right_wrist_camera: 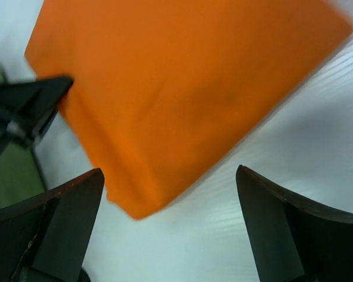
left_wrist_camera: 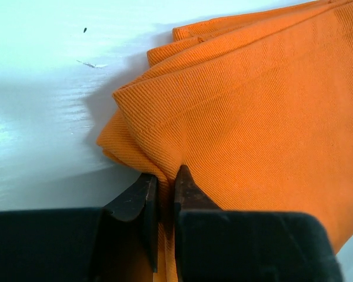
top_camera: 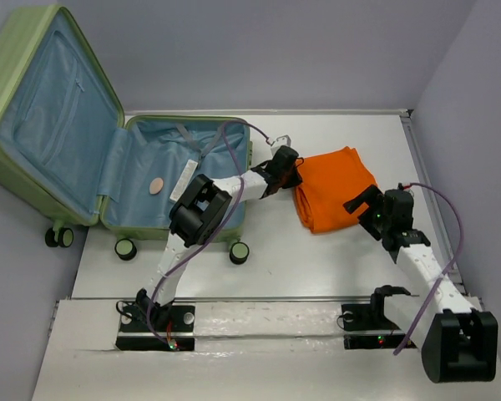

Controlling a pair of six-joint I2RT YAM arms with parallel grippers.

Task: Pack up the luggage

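The luggage (top_camera: 33,83), an olive-green hard-shell suitcase with pale blue lining, lies open at the left, lid tilted back. A folded orange cloth (top_camera: 334,188) lies on the white table to its right. My left gripper (top_camera: 294,171) is shut on the cloth's left edge; in the left wrist view (left_wrist_camera: 165,179) a fold of the orange cloth (left_wrist_camera: 253,117) is pinched between the dark fingers. My right gripper (top_camera: 361,205) is open, just off the cloth's near right corner; in the right wrist view (right_wrist_camera: 167,194) it is empty and the cloth (right_wrist_camera: 176,88) lies ahead.
A small tan round object (top_camera: 157,186) and a white tag (top_camera: 185,177) lie in the suitcase's lower half. The suitcase wheels (top_camera: 238,252) stand near the left arm. The table's right edge (top_camera: 417,167) meets a grey wall.
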